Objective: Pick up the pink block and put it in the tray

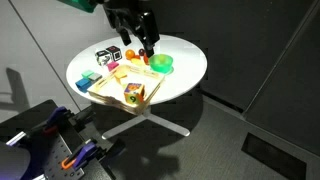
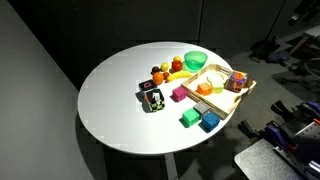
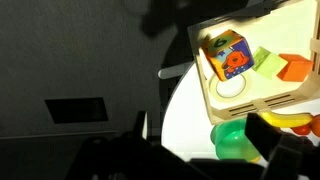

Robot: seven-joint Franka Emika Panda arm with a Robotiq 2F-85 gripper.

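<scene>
The pink block (image 2: 179, 94) lies on the round white table (image 2: 115, 105), just outside the near-left edge of the light-wood tray (image 2: 216, 105). I cannot pick it out in the wrist view. The tray also shows in an exterior view (image 1: 108, 95) and in the wrist view (image 3: 250, 100). It holds a yellow multicoloured cube (image 3: 228, 55), a green piece and an orange piece. My gripper (image 1: 147, 45) hangs above the far side of the table, over the green bowl (image 1: 162, 64). In the wrist view its dark fingers (image 3: 200, 135) stand apart and empty, with the bowl (image 3: 235, 140) below them.
A black-and-white cube (image 2: 152, 99) lies left of the pink block. A green block (image 2: 188, 118) and a blue block (image 2: 209, 121) lie near the table's front edge. Orange and yellow pieces (image 2: 165, 71) sit beside the green bowl (image 2: 195, 60). The table edge drops to dark floor.
</scene>
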